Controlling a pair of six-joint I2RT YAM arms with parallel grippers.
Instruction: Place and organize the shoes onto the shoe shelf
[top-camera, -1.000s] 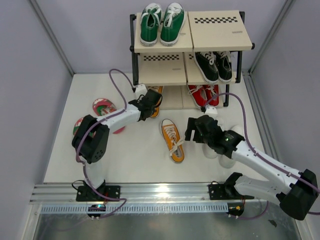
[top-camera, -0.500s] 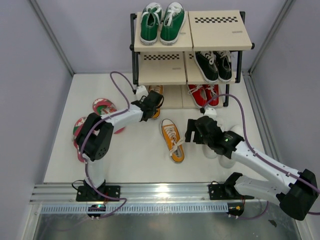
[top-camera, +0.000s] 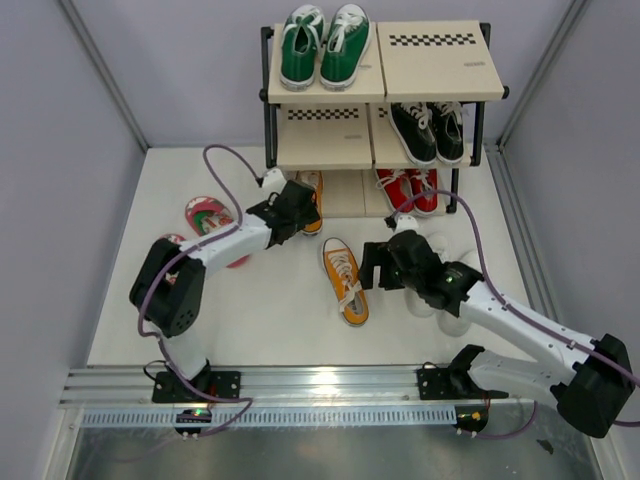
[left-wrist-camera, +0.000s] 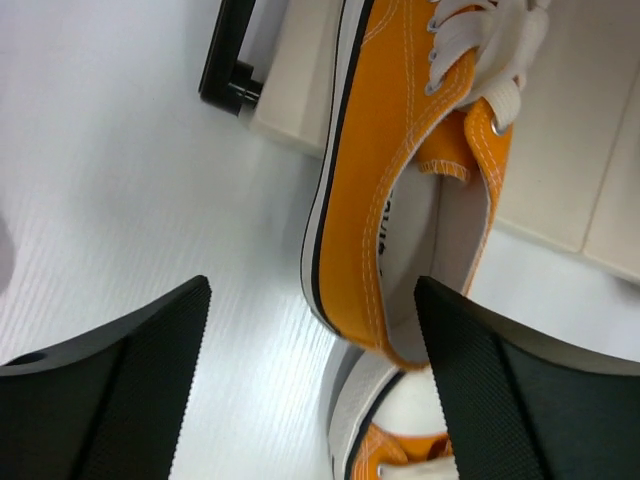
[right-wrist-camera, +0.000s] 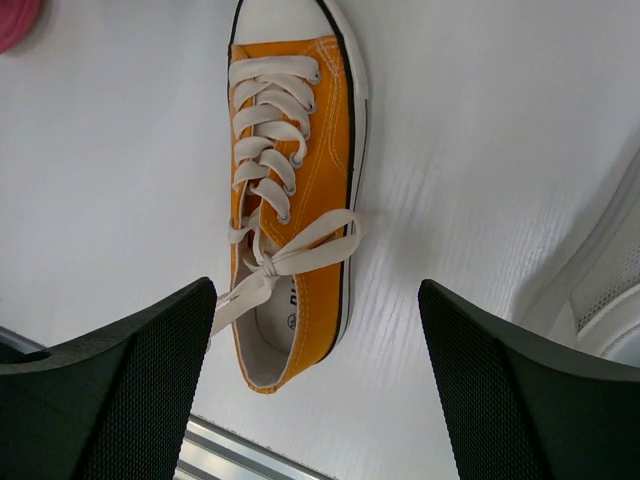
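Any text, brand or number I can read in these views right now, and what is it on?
Nothing reads clearly in any view.
Insole print, orange sneaker on the floor: blurred and partly behind a lace, unreadable.
Insole print, other orange sneaker, by the shoe shelf: blurred, unreadable.
Small dark mark on the shelf's top right board: too small to read.

Pale lilac-grey walls (top-camera: 50, 200) enclose a white table (top-camera: 130, 310) on three sides, with slim metal struts (top-camera: 104, 75) rising at the back corners. A ribbed aluminium rail (top-camera: 330, 385) lines the near edge under soft, even light.
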